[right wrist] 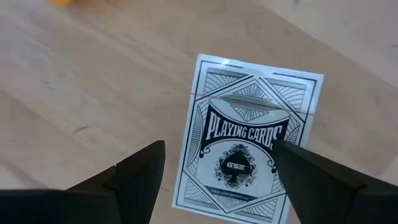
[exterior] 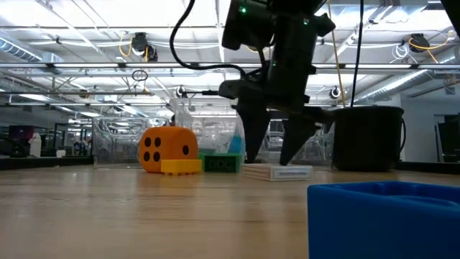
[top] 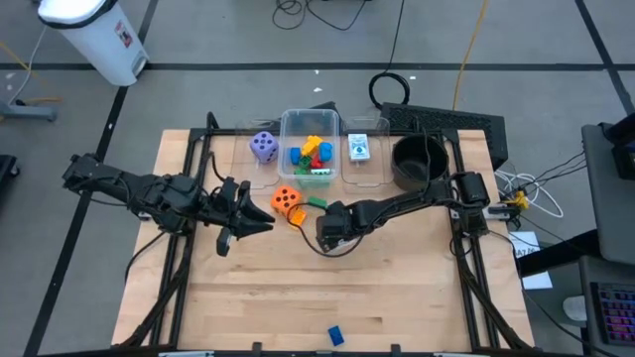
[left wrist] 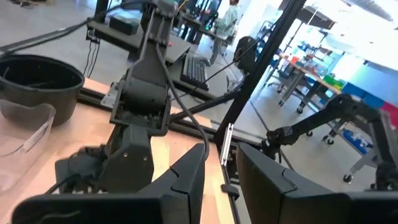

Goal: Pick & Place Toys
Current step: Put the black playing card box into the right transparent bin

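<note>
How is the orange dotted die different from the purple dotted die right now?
The orange dotted die sits on the bare wooden table in front of the clear tubs, with a small yellow block touching it and a green block close by. The purple dotted die sits farther back, apparently inside a clear plastic tub, with no blocks beside it. Both are cubes with dark dots and look similar in size.

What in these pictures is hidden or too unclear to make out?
- High view: the playing-card box on the table lies under the right gripper, so it is hidden there.
- High view: the toys piled in the clear tub are too small to count.
- Low view: a blue block up close is cut off by the edge and blocks the table behind it.
- Left wrist view: whether the left gripper holds anything.
</note>
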Robot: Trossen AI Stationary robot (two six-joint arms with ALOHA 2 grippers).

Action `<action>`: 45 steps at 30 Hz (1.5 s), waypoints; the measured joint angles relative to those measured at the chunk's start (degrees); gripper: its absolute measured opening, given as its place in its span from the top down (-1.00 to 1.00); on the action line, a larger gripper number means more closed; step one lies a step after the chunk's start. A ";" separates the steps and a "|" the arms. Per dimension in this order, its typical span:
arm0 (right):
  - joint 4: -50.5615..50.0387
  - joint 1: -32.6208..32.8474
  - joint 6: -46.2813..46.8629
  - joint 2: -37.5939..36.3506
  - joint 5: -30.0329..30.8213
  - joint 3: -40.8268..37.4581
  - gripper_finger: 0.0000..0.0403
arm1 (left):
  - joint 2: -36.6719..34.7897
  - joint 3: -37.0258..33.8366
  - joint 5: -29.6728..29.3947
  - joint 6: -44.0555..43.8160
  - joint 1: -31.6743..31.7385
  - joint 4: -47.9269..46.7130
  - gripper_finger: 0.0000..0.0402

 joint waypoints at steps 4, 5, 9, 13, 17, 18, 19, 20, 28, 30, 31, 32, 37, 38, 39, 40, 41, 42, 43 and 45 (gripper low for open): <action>-3.95 0.00 0.06 -1.09 1.27 -0.11 -0.46 | 0.11 -0.07 0.02 -0.11 -0.01 -0.21 0.52; -4.19 0.00 0.06 -1.42 1.54 -0.21 -0.46 | 0.05 -0.07 0.02 -0.18 -0.01 -0.09 0.52; -4.96 0.00 1.15 -3.66 3.72 -0.24 -0.46 | 0.12 -0.07 0.02 0.18 0.00 -0.31 0.52; -6.56 -0.13 1.20 -4.90 6.37 -0.14 -0.46 | 0.10 -0.07 0.02 0.65 0.00 -0.22 0.52; -6.86 -0.26 1.20 -5.00 6.46 -0.20 -0.46 | 0.11 -0.07 0.02 0.68 0.00 -0.20 0.52; -6.79 -0.26 1.31 -5.01 6.44 -0.20 -0.46 | 0.11 -0.07 0.02 0.68 0.00 -0.22 0.52; -6.77 -0.26 1.59 -4.82 6.44 -0.20 -0.46 | 0.11 -0.07 0.02 0.68 0.00 -0.23 0.52; -6.77 -0.27 2.16 -4.44 6.41 -0.20 -0.46 | 0.11 -0.07 0.02 0.68 0.00 -0.23 0.52; -7.21 -0.42 2.94 -4.18 6.41 -0.20 -0.46 | 0.11 -0.07 0.02 0.68 0.00 -0.18 0.52; -7.22 -0.50 2.94 -4.17 6.41 -0.20 -0.46 | 0.11 -0.07 0.02 0.61 0.00 -0.19 0.52; -7.20 -0.50 2.94 -4.17 6.39 -0.20 -0.46 | 0.11 -0.07 0.02 0.61 0.00 -0.18 0.52; -7.20 -0.50 2.94 -4.17 6.37 -0.20 -0.46 | 0.11 -0.07 0.02 0.61 0.00 -0.18 0.52; -7.07 -0.50 3.96 -4.17 6.53 -0.20 -0.46 | 0.11 -0.07 0.04 0.42 0.00 -0.18 0.52; -7.00 -0.50 3.97 -4.17 6.74 -0.20 -0.46 | 0.11 -0.07 0.04 0.42 0.00 -0.18 0.52; -6.87 -0.49 3.99 -4.17 7.05 -0.20 -0.46 | 0.11 -0.07 0.04 0.42 0.00 -0.18 0.52; -6.68 -0.50 4.00 -4.17 7.66 -0.20 -0.46 | 0.11 -0.07 0.04 0.42 0.00 -0.18 0.52; -6.45 -0.50 3.99 -4.17 7.99 -0.20 -0.46 | 0.11 -0.07 0.04 0.42 0.00 -0.18 0.52; -6.30 -0.50 4.01 -4.17 7.99 -0.20 -0.46 | 0.11 -0.07 0.04 0.42 -0.01 -0.17 0.52; -6.11 -0.50 3.97 -4.17 7.97 -0.20 -0.46 | 0.11 -0.07 0.04 0.42 0.00 -0.17 0.52; -5.95 -0.50 3.75 -4.17 7.97 -0.20 -0.45 | 0.11 -0.07 0.04 0.42 0.00 -0.18 0.52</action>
